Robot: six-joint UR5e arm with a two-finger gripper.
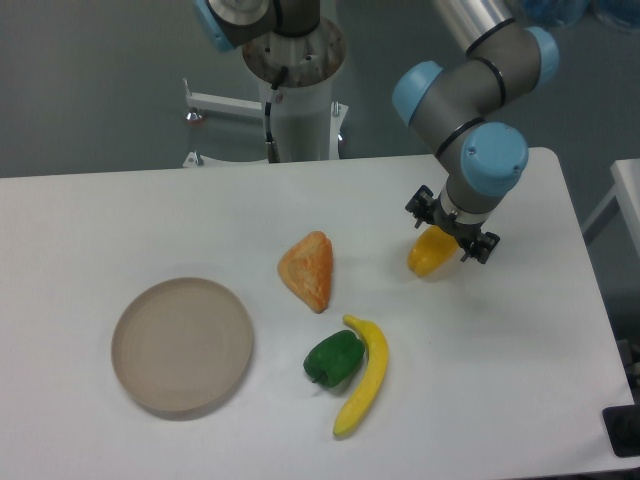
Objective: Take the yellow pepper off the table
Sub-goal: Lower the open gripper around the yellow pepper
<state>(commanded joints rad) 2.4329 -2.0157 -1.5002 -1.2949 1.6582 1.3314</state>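
Yellow pepper (430, 255) on table (520, 400), gripper (451, 230) right over it w/ fingers spread, not clamped.

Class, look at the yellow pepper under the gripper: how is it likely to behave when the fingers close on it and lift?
The yellow pepper looks glossy, so it may slip between the fingers. Its rounded, chunky shape suggests it could roll or twist on the table if squeezed off-centre. It looks like a rigid toy, probably light for its size. The gripper hangs right over it.
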